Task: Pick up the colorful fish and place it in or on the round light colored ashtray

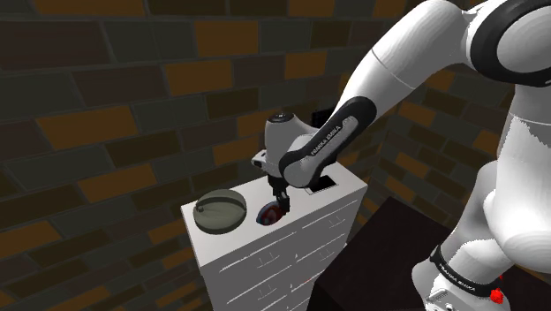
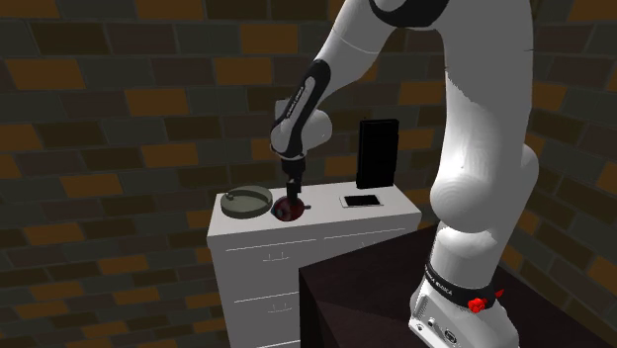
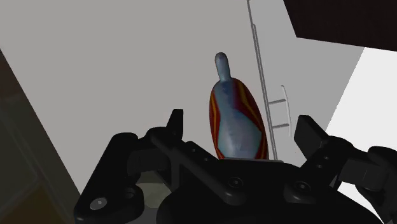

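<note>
Red-and-yellow striped fish (image 3: pixel 236 121) with a grey-blue tail lies on the white drawer cabinet (image 1: pixel 305 205) just beside the round grey-green ashtray (image 1: pixel 221 210), between the black gripper's (image 3: pixel 240 130) spread, untouching fingers, so grasping, lifting and placing all remain.

red, orange and grey-blue striped fish (image 3: pixel 236 124): 1
round grey-green ashtray (image 1: pixel 221 210): 1
white drawer cabinet (image 1: pixel 291 256): 1
upright black rectangular slab (image 2: pixel 378 153): 1
flat pale rectangular item (image 2: pixel 362 201): 1
dark box stand (image 2: pixel 366 297): 1
white robot arm (image 1: pixel 402 66): 1
</note>
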Robot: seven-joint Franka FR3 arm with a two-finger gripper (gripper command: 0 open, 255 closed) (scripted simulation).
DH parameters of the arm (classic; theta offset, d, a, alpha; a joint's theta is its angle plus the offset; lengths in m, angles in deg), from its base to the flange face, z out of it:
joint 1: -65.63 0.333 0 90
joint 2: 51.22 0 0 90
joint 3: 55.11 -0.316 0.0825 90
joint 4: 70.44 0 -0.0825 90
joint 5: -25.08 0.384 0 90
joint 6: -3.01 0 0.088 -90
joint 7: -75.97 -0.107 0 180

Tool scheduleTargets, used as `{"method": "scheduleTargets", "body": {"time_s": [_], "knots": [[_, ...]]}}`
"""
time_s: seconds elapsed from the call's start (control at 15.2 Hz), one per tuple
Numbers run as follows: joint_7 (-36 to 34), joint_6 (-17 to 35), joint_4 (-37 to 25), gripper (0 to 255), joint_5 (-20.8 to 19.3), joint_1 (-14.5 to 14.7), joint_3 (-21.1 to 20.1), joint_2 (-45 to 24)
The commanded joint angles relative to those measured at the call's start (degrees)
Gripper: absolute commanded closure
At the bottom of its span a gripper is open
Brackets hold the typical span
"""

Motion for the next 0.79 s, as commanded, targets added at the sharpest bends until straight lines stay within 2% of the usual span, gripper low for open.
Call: {"method": "scheduleTargets", "body": {"time_s": [0.0, 0.13, 0.66, 0.73], "knots": [[0.0, 1.4, 0.1, 0, -0.2, 0.0, 0.1, -1.2], [-0.2, 3.1, 0.0, 0, -0.4, 0.0, 0.2, -3.1], [-0.2, 3.1, 0.0, 0, -0.4, 0.0, 0.2, -3.1], [-0.2, 3.1, 0.0, 255, -0.4, 0.0, 0.2, -3.1]]}}
